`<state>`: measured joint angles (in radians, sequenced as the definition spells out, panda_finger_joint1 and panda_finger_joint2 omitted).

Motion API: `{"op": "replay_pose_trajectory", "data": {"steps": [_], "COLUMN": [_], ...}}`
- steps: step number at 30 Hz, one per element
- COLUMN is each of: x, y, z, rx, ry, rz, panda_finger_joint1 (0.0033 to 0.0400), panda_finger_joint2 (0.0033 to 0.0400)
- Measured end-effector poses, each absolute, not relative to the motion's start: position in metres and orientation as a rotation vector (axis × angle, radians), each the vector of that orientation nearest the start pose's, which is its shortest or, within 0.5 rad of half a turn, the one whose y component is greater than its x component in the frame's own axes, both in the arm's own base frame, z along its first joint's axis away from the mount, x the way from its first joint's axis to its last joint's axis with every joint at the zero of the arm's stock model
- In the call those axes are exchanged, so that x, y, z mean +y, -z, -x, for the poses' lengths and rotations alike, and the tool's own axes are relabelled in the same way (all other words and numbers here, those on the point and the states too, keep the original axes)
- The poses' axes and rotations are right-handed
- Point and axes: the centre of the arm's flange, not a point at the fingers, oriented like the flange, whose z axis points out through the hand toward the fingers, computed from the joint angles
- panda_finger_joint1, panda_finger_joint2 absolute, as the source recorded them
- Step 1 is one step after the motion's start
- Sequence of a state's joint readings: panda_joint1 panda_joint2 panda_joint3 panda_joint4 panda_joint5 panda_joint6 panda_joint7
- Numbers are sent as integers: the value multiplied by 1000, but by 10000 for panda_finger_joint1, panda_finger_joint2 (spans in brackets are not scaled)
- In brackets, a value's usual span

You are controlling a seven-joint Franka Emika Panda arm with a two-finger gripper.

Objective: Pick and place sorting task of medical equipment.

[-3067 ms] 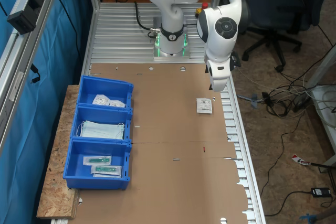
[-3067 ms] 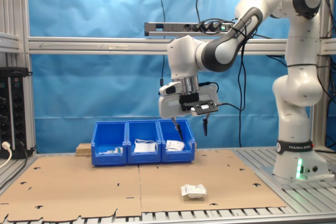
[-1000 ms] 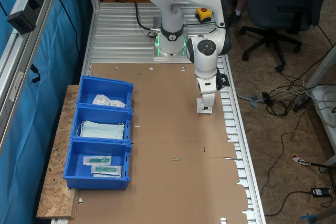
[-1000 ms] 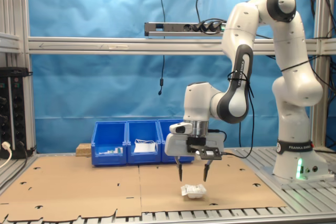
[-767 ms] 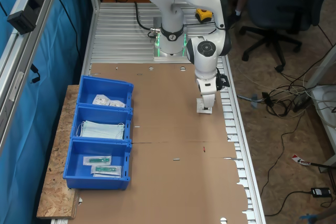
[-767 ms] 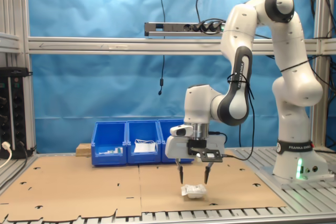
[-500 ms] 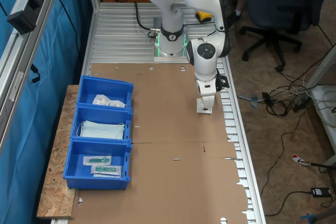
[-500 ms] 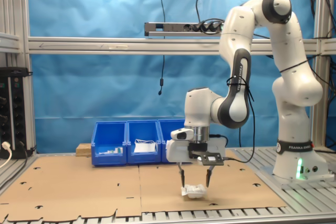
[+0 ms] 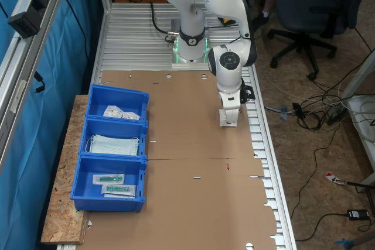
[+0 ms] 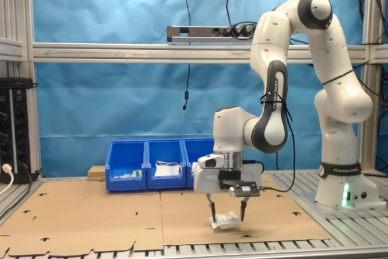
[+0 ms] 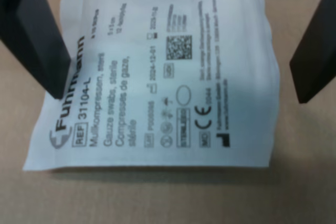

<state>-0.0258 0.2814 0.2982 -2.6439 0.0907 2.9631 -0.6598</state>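
The medical equipment, a flat white sealed packet (image 10: 225, 221) with dark print, lies on the brown cardboard. In the wrist view the packet (image 11: 157, 82) sits between my two dark fingers (image 11: 37, 40). My gripper (image 10: 227, 215) is open and low over it, one fingertip on each side, close to the cardboard. In the first exterior view the gripper (image 9: 228, 119) points straight down near the cardboard's edge and covers most of the packet. Nothing is gripped.
Three blue bins (image 9: 117, 89) stand in a row at the first exterior view's left: white packets (image 9: 120, 112), pale blue masks (image 9: 114, 144), clear packets with green sticks (image 9: 114, 182). In the second exterior view the bins (image 10: 163, 180) stand behind the arm. The slotted table edge (image 9: 258, 144) is beside the gripper.
The gripper has come down over the packet, from well above it to fingertips level with it. It stayed open, and the packet has not moved.
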Motion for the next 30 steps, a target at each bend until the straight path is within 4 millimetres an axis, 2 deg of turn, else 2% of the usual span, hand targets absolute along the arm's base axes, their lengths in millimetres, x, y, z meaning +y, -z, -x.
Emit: {"op": "replay_pose_trajectory", "data": {"steps": [7, 17, 30], "x": [119, 122, 122], "y": [-152, -157, -157], "z": [-410, -421, -423], "rx": [-1225, -1223, -1222], "ry": [90, 123, 127], "rz": [2787, 2788, 2788], "panda_finger_joint1": [400, 400, 400], "panda_finger_joint2": [400, 400, 400]}}
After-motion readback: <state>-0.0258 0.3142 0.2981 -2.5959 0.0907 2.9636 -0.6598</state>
